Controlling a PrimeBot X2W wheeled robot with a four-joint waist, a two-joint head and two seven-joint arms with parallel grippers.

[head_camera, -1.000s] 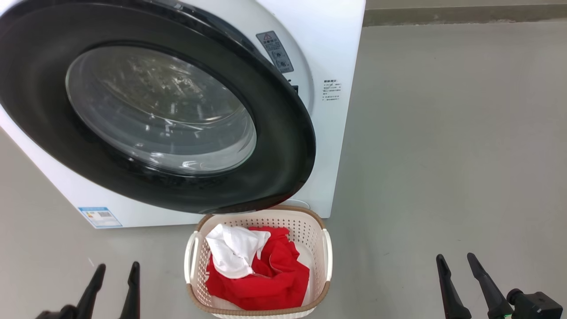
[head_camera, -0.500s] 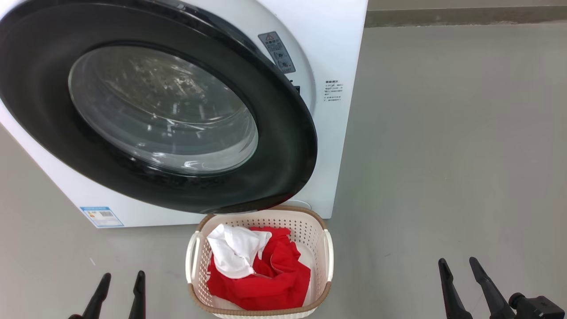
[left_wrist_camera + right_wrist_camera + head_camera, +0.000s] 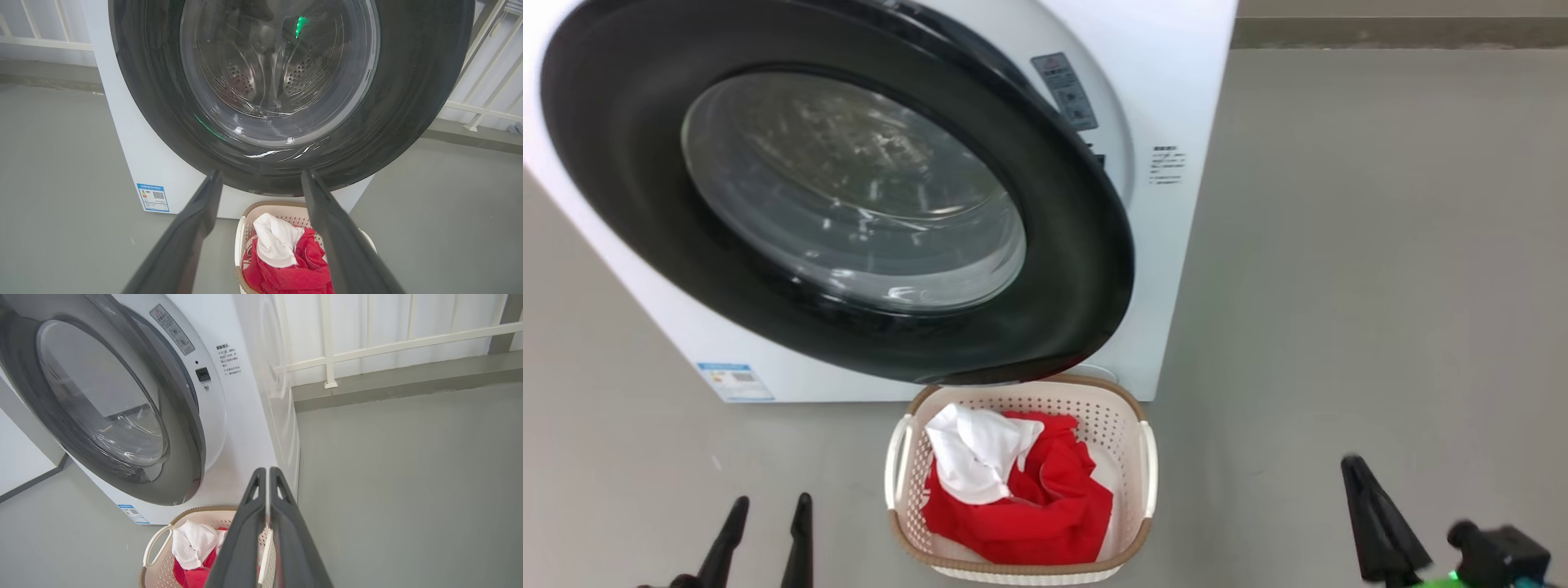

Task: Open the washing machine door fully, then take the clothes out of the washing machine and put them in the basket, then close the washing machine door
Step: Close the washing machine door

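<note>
The white washing machine (image 3: 1176, 73) stands ahead with its door (image 3: 629, 180) swung most of the way shut, its right edge still a little off the front panel. The steel drum (image 3: 302, 73) shows through the door's glass. Below the door sits the cream basket (image 3: 1098, 416), which holds the clothes: a red garment (image 3: 1045, 514) with a white one (image 3: 980, 453) on top. My left gripper (image 3: 772, 500) is open and low, left of the basket, with nothing in it. Right of the basket, my right gripper (image 3: 1356, 465) is shut on nothing, its fingers pressed together (image 3: 267, 470).
A blue label sticker (image 3: 735, 382) is on the machine's lower front. Bare grey floor (image 3: 1380, 286) stretches to the right of the machine and basket. A white railing (image 3: 367, 347) on a low kerb runs behind.
My right gripper's fingers have closed together. The whole head picture has shifted to the right, so the camera has moved; door, basket and clothes keep their places.
</note>
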